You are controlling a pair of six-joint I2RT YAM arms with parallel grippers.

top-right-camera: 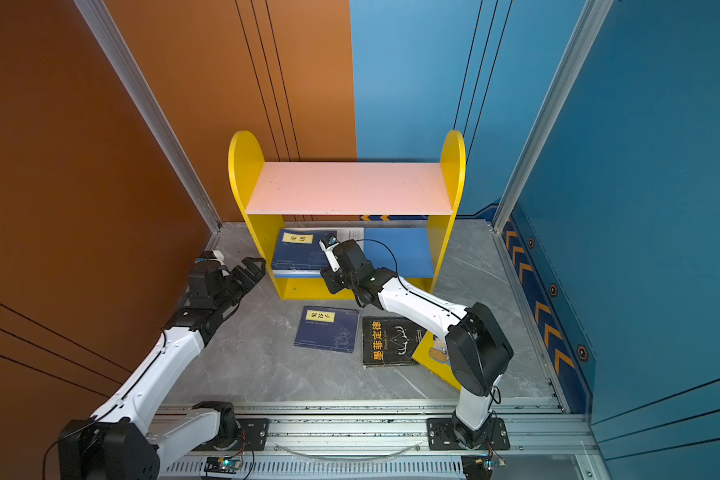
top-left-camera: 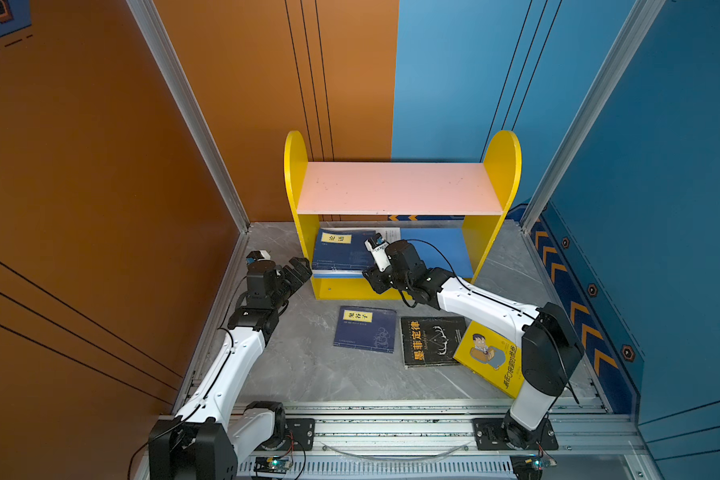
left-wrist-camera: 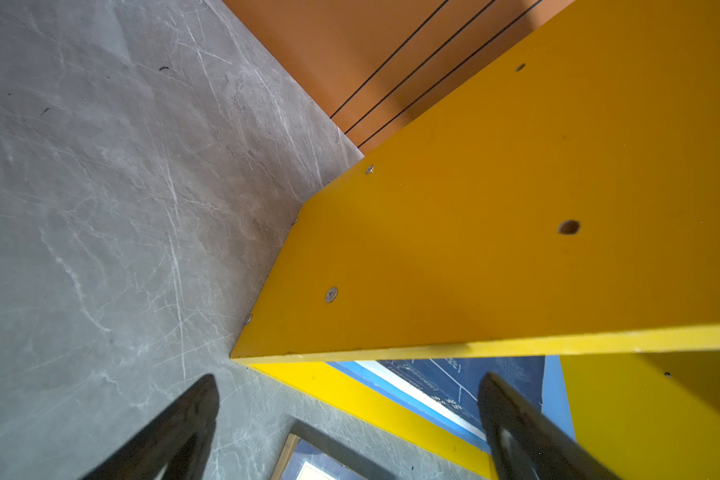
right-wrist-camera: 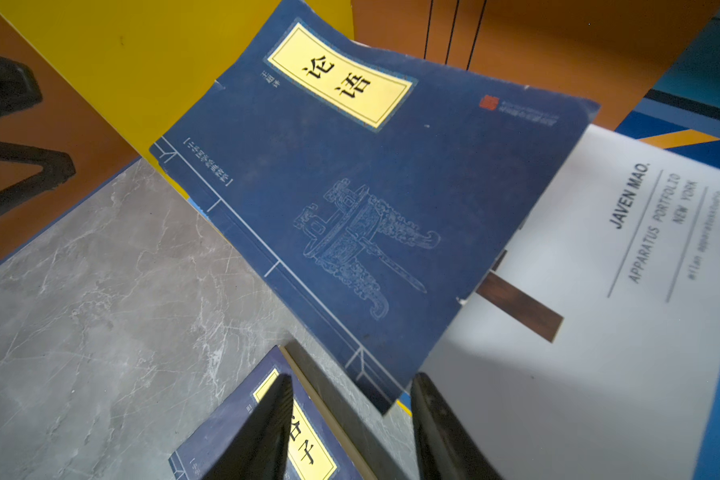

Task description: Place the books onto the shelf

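On the table (top-left-camera: 308, 374) lie a navy book (top-left-camera: 364, 330), a black book (top-left-camera: 433, 340) and a yellow book (top-left-camera: 489, 357), not yet shelved. The right gripper (right-wrist-camera: 352, 378), half open and empty, sits at the corner of the shelved navy book (right-wrist-camera: 350, 187) on the lower board (top-left-camera: 437, 249) of the shelf (top-left-camera: 395, 187). The left gripper (top-left-camera: 299, 268) is wide and idle. Next, likely nudge it in, then fetch another

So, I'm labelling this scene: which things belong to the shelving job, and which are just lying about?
Job: shelf; shelved navy book; white book beneath it; loose navy book; black book; yellow book.
Lying about: circuit board on the front rail; second circuit board further right.
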